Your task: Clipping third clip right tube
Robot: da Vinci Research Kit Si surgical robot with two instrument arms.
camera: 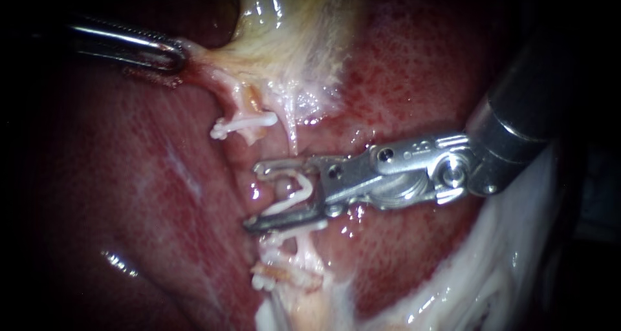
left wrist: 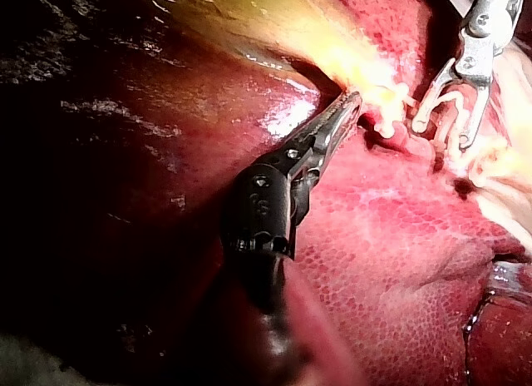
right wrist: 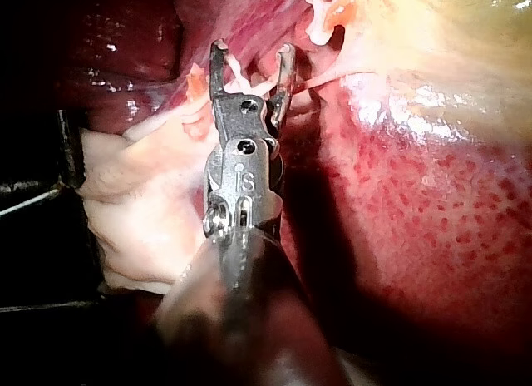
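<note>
My right instrument [camera: 255, 197] comes in from the right, its jaws standing wide apart with a white clip [camera: 291, 200] held open between them. A thin pink tube [camera: 283, 189] passes through that clip. One shut white clip [camera: 242, 124] sits higher up, on the cut stump of another tube, and two more white clips [camera: 272, 242] sit below the jaws. My left instrument [camera: 173, 56] enters from the upper left, shut on the pale neck of the gallbladder [camera: 291, 33]. The right wrist view shows the right instrument [right wrist: 252, 53] astride the tube. In the left wrist view the left instrument [left wrist: 349, 110] grips yellow tissue.
Red, wet liver [camera: 162, 195] surrounds the tube on both sides. Pale white tissue [camera: 491, 266] lies under the right instrument's shaft. The right instrument's jaws [left wrist: 442, 132] show just beyond the left instrument's tip in the left wrist view.
</note>
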